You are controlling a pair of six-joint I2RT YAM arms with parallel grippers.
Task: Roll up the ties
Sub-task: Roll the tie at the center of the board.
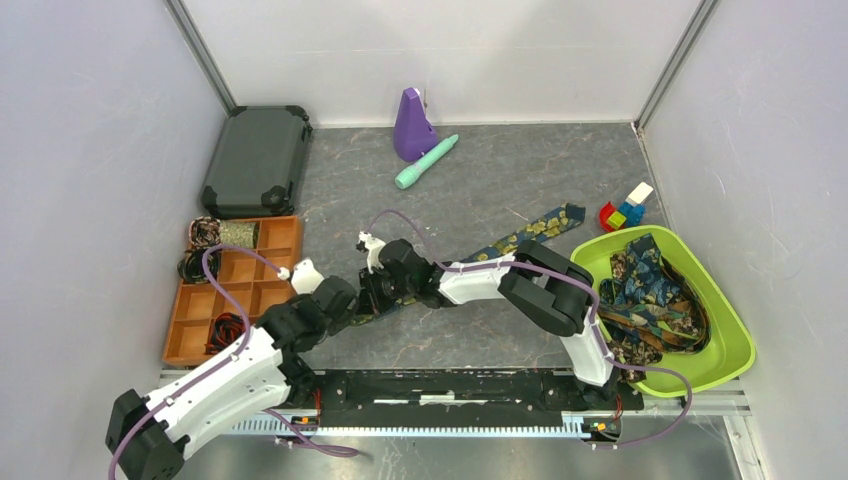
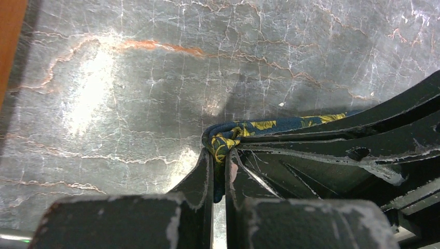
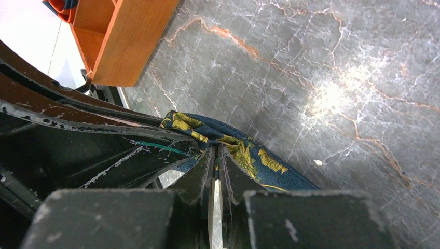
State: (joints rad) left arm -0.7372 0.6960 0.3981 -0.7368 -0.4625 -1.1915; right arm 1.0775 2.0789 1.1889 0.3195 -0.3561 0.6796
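Left claw (image 2: 220, 155) and right claw (image 3: 216, 153) both pinch closed on the navy gold-flowered fabric tie (image 2: 270, 124). Rolling seems only beginning. Next, wrap the strip around the fold.

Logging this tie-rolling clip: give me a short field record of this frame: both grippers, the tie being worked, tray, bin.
left gripper: shut on navy tie at its folded end
right gripper: shut on the same fold, facing the left gripper
navy tie: rest lies flat, diagonal toward green bin
orange tray: rolled coils in some compartments
green bin: loose unrolled ties heaped
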